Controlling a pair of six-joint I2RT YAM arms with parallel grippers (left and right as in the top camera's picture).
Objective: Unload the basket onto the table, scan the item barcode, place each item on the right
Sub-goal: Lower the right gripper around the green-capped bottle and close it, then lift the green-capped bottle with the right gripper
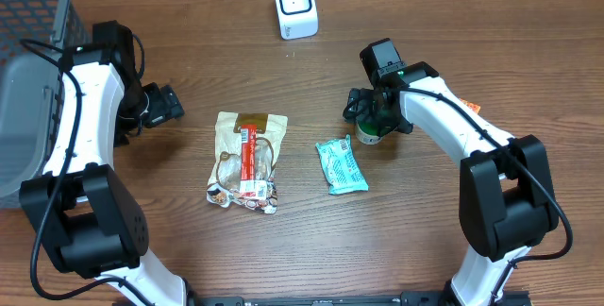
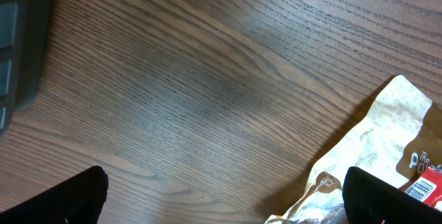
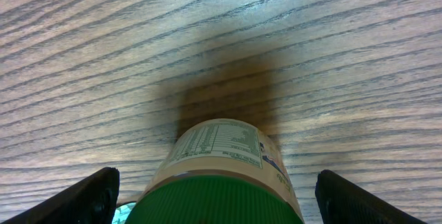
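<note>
Straddling bottle (image 3: 217,148), right tool (image 3: 226,200) spread wide

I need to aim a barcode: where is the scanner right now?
Overhead view: the white scanner stands far back, near the middle, beyond the snack bag and the teal packet.

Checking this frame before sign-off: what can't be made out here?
Green-lidded plastic jar: overhead, mostly under the right claw; right wrist view, bottom edge cuts the lid, label print too small, no barcode showing.
Small orange item: overhead, mostly behind the right arm; unidentifiable.
Tan crinkled snack bag: left wrist view, cut by the right edge, its red label too.
Grey mesh basket: overhead, cut by the left edge.
</note>
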